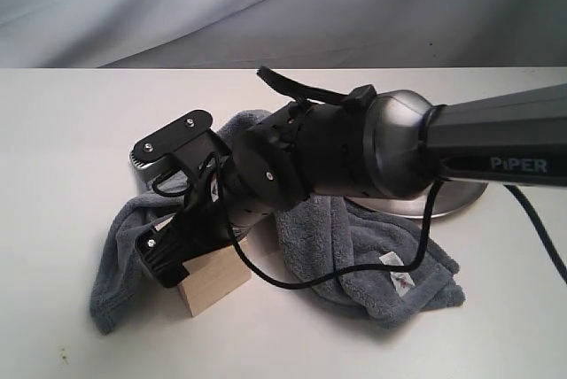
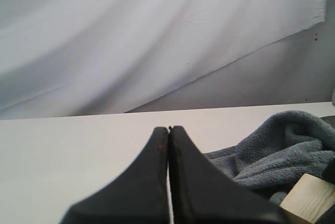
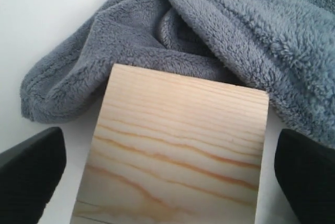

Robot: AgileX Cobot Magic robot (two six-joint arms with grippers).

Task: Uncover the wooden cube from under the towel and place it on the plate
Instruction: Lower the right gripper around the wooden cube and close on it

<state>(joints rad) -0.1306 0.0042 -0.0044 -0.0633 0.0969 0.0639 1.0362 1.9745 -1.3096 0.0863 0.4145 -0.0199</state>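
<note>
wooden cube [image 1: 215, 286] before towel [image 1: 354, 251], touching it; plate [image 1: 456, 199] behind towel, perhaps partly covered

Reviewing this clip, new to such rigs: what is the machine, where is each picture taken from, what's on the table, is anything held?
A robot with two arms, each ending in a pincer-like gripper. One picture looks on from outside; the other two come from wrist cameras. On the white table lie a fluffy blue-grey towel, an uncovered pale wooden cube at its edge, and a shiny round silver metal plate, mostly hidden behind the arm. The right gripper is open, straddling the cube without touching it. The left gripper is shut, empty. Nothing is held.
</note>
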